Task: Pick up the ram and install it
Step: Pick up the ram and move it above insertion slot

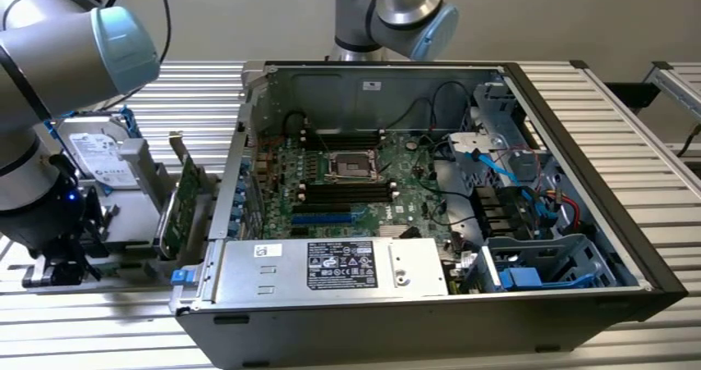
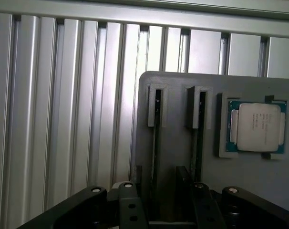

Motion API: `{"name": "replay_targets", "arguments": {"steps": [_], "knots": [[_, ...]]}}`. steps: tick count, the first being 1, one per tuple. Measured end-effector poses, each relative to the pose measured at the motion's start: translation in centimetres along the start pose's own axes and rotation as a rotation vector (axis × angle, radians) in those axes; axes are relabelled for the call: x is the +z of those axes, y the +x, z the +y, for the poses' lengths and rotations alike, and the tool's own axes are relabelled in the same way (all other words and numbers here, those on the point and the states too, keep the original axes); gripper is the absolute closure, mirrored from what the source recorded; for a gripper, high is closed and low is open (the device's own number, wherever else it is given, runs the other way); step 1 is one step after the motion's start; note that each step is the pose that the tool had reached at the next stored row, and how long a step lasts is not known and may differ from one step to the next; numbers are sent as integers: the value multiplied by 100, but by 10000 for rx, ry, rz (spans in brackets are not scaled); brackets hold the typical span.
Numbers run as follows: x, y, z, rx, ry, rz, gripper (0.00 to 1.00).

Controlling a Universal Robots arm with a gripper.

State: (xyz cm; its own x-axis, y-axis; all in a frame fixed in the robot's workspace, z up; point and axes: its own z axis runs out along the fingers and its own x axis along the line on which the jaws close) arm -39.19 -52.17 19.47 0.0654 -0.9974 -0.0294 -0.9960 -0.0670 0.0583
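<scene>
My gripper (image 1: 61, 267) hangs low over a grey parts holder (image 2: 178, 95) at the exterior view's left, outside the open computer case (image 1: 438, 181). Two narrow slots run side by side in the holder. In each one a ram stick shows edge-on as a thin dark strip (image 2: 157, 114), (image 2: 200, 114). My gripper (image 2: 161, 183) stands open in the wrist view, its dark fingertips (image 2: 139, 179) on either side of the first strip and not touching it. The black memory slots (image 1: 348, 191) lie on the motherboard inside the case.
A processor chip (image 2: 256, 126) sits in a recess of the holder beside the slots. A tall green expansion card (image 1: 186, 194) and a hard drive (image 1: 93, 153) stand between the arm and the case wall. A second arm's base (image 1: 389, 13) rises behind the case.
</scene>
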Motion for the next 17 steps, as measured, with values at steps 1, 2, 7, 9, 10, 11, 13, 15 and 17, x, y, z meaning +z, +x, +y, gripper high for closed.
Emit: {"name": "replay_targets", "arguments": {"steps": [1, 2, 7, 9, 10, 11, 13, 15, 17], "knots": [[5, 0, 0, 4, 0, 0, 58], [10, 0, -1, 8, 1, -1, 58], [25, 1, -12, 49, 1, -1, 58], [29, 2, -20, 65, -2, -4, 58], [30, 2, -23, 73, -5, -4, 58], [29, 2, -25, 81, -10, -3, 58], [30, 2, -28, 97, -14, -4, 58], [31, 2, -31, 117, -18, -5, 58], [32, 3, -32, 137, -22, -4, 60]]}}
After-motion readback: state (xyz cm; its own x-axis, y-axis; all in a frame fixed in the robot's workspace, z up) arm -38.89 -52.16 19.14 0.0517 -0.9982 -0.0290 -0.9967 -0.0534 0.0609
